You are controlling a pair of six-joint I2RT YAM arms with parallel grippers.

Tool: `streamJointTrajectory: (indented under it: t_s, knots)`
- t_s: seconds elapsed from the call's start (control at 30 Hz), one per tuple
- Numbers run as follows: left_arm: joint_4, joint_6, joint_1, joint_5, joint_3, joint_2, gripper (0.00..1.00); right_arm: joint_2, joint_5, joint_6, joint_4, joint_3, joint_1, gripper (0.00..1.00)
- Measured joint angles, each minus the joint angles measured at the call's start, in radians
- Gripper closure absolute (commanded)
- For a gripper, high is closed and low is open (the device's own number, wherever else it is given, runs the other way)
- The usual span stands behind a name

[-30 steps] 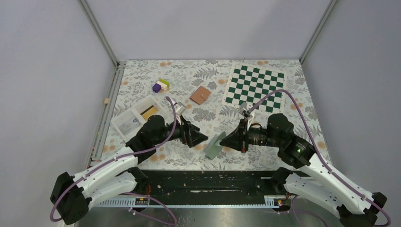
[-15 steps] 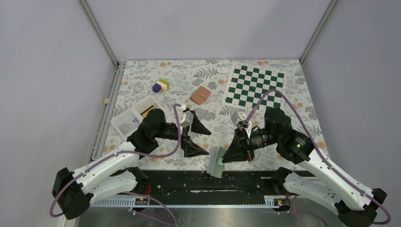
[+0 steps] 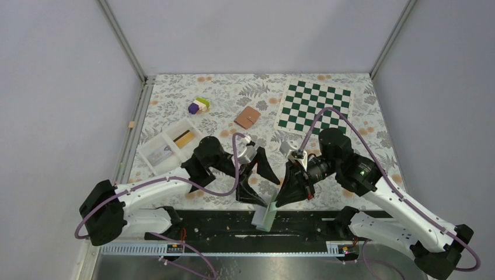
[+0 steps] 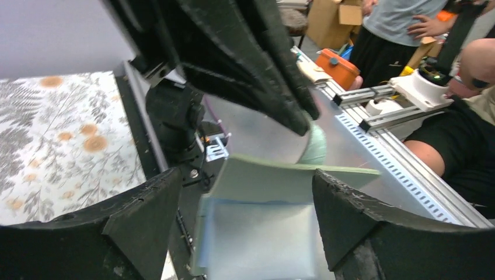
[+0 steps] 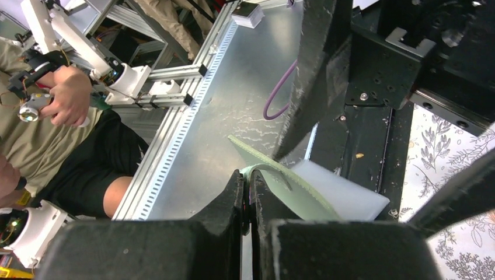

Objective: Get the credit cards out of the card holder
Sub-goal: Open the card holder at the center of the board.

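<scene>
At the near edge, right pincer [image 5: 246, 179] pinches the card holder [image 3: 265, 217]; left pincer [image 4: 245, 178] spread beside it.

The lower centre of the top view is crowded. The left tool [image 3: 271, 192], jaws spread wide, stands just beside the right tool [image 3: 280, 201], which pinches the green card holder [image 3: 265, 216] out over the near edge of the tabletop [image 3: 245, 87], so little room is left between them. The white tray [image 3: 166, 146] blocks the centre left. The coloured blocks [image 3: 198, 105], brown wallet [image 3: 247, 116] and chessboard mat [image 3: 315, 104] take up the upper part. A bare floral strip along the top edge lies open.
</scene>
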Motion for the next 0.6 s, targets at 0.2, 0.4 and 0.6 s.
streamJointTrajectory:
  t_s: [0.2, 0.4, 0.6]
  knots:
    - [0.223, -0.156, -0.01, 0.064, -0.072, -0.003, 0.45, 0.002, 0.018, -0.093, -0.099, 0.031, 0.0, 1.0]
    - [0.048, -0.069, -0.01, 0.076, -0.089, -0.1, 0.51, -0.001, 0.058, -0.175, -0.181, 0.054, 0.0, 1.0]
    - [-0.344, 0.175, -0.01, 0.061, 0.021, -0.185, 0.53, 0.03, 0.174, -0.29, -0.338, 0.158, 0.0, 1.0]
